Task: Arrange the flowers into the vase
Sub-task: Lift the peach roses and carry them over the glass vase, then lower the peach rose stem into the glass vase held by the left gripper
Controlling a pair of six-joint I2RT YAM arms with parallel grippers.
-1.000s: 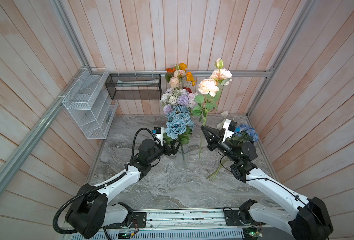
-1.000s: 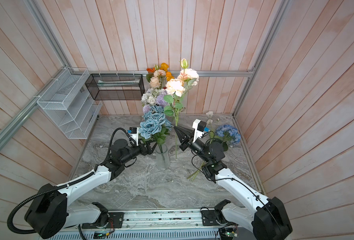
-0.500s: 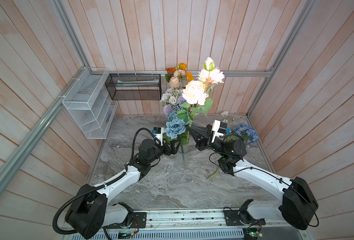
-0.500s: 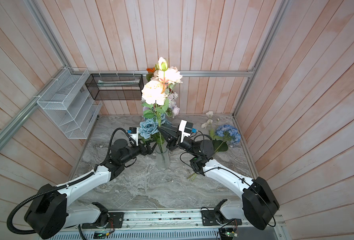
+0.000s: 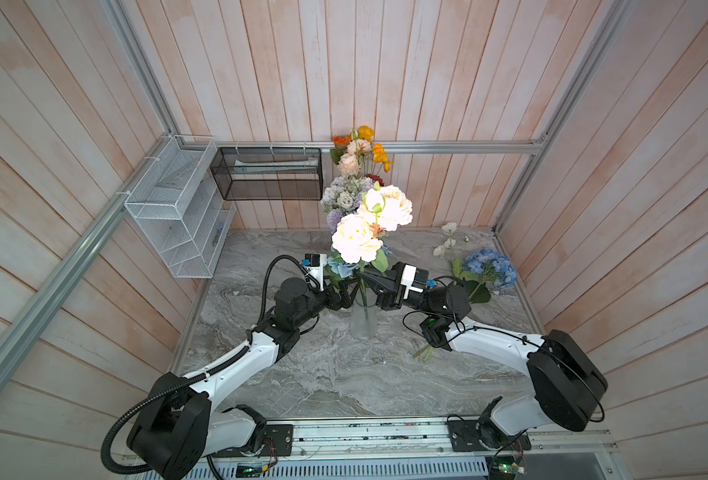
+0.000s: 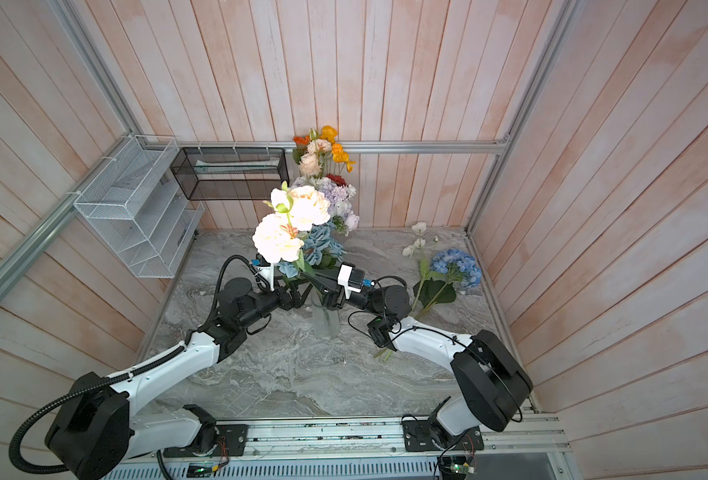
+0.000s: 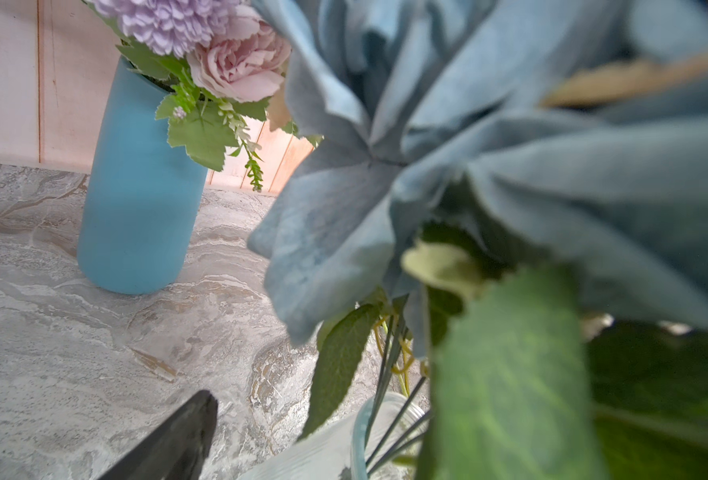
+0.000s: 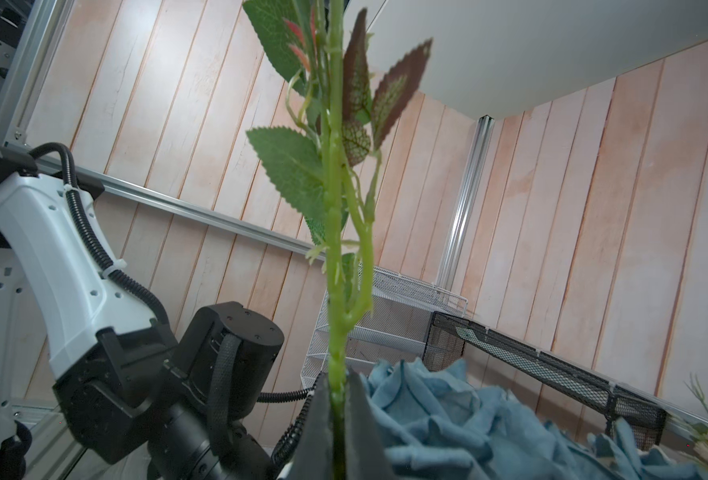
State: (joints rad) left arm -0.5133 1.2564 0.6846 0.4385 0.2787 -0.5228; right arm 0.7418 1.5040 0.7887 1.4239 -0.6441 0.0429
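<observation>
A clear frosted vase (image 5: 363,322) (image 6: 325,322) stands mid-table with blue flowers (image 5: 339,266) (image 6: 323,247) in it. My right gripper (image 5: 362,275) (image 6: 314,277) (image 8: 336,399) is shut on the green stem (image 8: 335,249) of a peach rose spray (image 5: 356,243) (image 6: 277,239), held upright just above the vase mouth. I cannot tell whether the stem's lower end is inside. My left gripper (image 5: 344,297) (image 6: 295,297) is open beside the vase neck. One finger (image 7: 177,440) shows apart from the vase rim (image 7: 368,436), and leaves hide the other. A blue hydrangea (image 5: 489,266) (image 6: 454,266) lies at the right.
A blue vase (image 7: 140,199) holding a mixed bouquet (image 5: 352,183) (image 6: 327,174) stands at the back wall. A white sprig (image 5: 447,239) lies beside the hydrangea. White wire rack (image 5: 177,208) and black mesh basket (image 5: 269,174) hang on the walls at back left.
My right gripper has carried the peach rose spray leftward from the right of the vase to right above it. The left arm has stayed in place.
</observation>
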